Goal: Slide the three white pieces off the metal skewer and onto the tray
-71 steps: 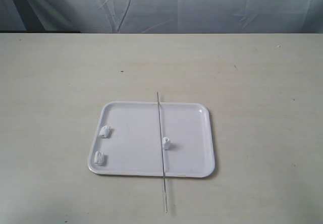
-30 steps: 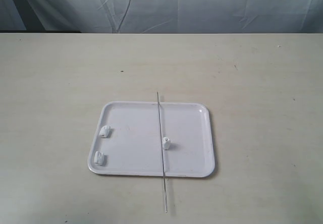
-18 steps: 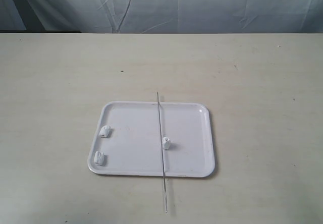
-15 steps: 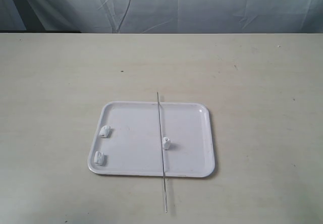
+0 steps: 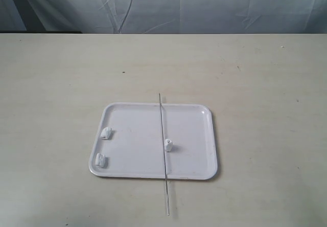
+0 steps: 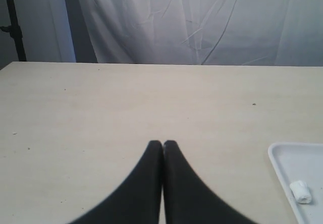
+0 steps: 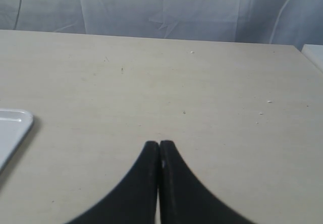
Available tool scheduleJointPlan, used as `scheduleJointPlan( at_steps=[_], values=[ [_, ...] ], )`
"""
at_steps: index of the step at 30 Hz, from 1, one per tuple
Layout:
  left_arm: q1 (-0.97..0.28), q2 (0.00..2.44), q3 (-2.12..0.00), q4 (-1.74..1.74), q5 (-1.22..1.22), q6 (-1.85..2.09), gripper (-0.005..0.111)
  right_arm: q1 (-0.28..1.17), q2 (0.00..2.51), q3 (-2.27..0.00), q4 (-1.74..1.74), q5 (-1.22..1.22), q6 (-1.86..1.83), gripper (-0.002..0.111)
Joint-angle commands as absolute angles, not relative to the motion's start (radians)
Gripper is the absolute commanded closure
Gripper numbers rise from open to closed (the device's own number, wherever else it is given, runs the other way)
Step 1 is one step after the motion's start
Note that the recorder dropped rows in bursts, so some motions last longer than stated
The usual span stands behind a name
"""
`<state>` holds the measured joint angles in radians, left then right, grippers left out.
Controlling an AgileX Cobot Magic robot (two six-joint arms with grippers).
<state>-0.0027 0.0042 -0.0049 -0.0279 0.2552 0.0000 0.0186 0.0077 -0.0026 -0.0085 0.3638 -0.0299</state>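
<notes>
Left gripper [image 6: 162,145] and right gripper [image 7: 159,145] are both closed and empty. The thin, stiff, likely slippery metal skewer [image 5: 163,150] lies across the tray [image 5: 133,117] near the surface's [image 5: 265,84] front edge; its overhanging end looks easiest to grasp. Soft, light white pieces [image 5: 106,133]: 2 loose, 1 against the skewer.

The left gripper [image 6: 162,143] is showing as two matte black fingers [image 6: 144,188]. Surface smooth, each finger widening in a long curve toward its base and narrowing to a rounded tip. A thin pale seam is running between the pair. Base edges are blurring out of focus. The right gripper [image 7: 159,143] is presenting the same black fingers [image 7: 179,193]: same curved flare, same rounded tips, same seam.
</notes>
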Motion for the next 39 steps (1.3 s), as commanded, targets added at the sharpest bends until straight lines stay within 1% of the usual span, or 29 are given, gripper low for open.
scheduleJointPlan(
  at_steps=[1,39],
  values=[
    [-0.011,0.000,0.000,-0.027,0.242,0.000,0.107,0.020,0.000,0.000,-0.017,0.361,-0.032,0.109],
    [-0.011,0.000,0.000,-0.006,0.231,0.000,0.107,0.020,0.000,0.000,-0.014,0.359,-0.030,0.109]
  ],
)
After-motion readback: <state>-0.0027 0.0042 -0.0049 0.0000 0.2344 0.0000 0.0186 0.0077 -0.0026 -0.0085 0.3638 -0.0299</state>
